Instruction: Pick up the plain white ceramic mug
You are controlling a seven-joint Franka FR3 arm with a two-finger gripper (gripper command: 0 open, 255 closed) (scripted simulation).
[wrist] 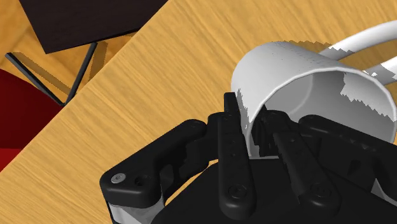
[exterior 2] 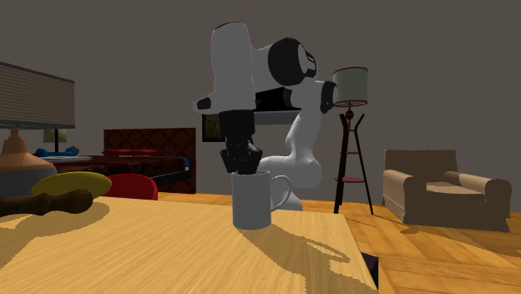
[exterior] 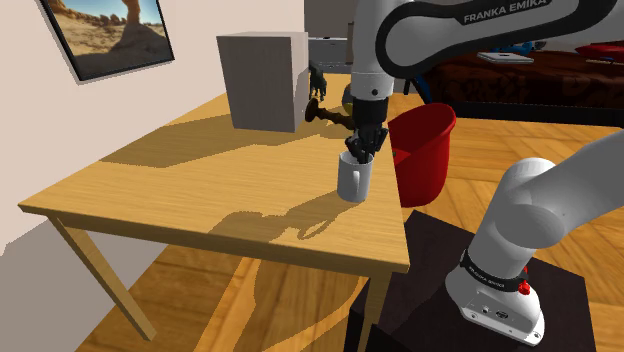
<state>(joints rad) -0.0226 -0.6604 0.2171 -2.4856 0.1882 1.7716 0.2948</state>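
The end effector (wrist: 250, 124) pinches the wall of the white mug (wrist: 299, 70), one finger inside, one outside; the grasp looks made; the mug appears to sit on the table (wrist: 159, 83) near its edge; lifting remains.

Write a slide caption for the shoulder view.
Gripper clasps the rim of the white mug standing on the wooden table, red bin nearby.

"FRANKA EMIKA" on arm's upper link (exterior: 500, 25); base band (exterior: 495, 275) txt prob unreadable
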